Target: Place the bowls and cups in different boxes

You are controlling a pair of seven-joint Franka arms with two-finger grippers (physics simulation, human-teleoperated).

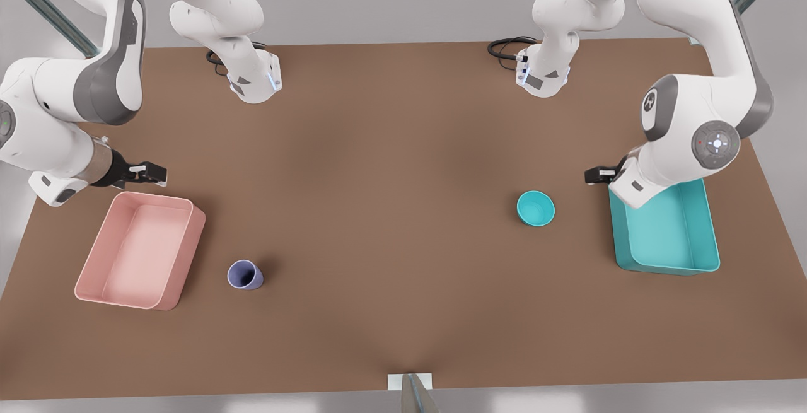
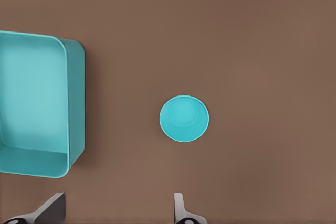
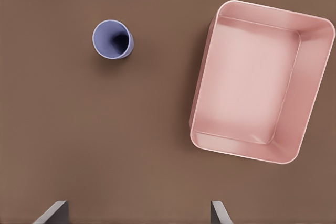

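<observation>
Left gripper (image 1: 596,175) spread, empty, above teal tub (image 1: 668,236) corner; teal bowl (image 1: 536,208) just beside. Right gripper (image 1: 151,173) spread over pink tub (image 1: 135,249); lavender cup (image 1: 244,275) beyond.

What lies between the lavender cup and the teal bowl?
Nothing: in the front view, only bare brown table separates the lavender cup from the teal bowl.

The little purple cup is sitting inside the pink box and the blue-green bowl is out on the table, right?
Not quite. The small lavender tapered cup stands on the brown table beside the pale pink rectangular plastic box, not inside it; the front view shows that. The small round teal bowl is indeed out on the table.
</observation>
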